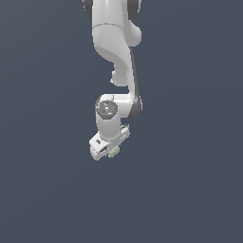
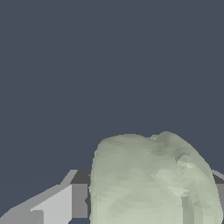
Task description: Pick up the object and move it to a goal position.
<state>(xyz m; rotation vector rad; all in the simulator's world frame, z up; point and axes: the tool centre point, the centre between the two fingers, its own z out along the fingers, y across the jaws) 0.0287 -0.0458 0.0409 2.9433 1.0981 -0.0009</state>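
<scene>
Small pale grey-green block point(image 2: 153, 179), stubby and rounded, sitting right at the tip of the claw point(image 1: 110, 153); in the exterior view only a sliver of it peeks out beneath the white hand, near the middle of the frame. In the wrist view, filling most of the lower part, pressed close against a grey finger point(image 2: 65, 203) on one side, with a strip of another finger just showing at its far edge. Judged from that: clamped between the fingers, closed only as far as the block's width allows, nothing else held. Likely gripped this way, across its short body, to keep it from twisting or slipping during the carry.

White arm point(image 1: 116, 57) reaching down from the top of the exterior view, wrist bent so the hand points downward and slightly tilted. Plain dark blue-grey ground point(image 1: 190, 190) all round. No containers in either view, and no goal marker visible, so remaining travel impossible to judge.
</scene>
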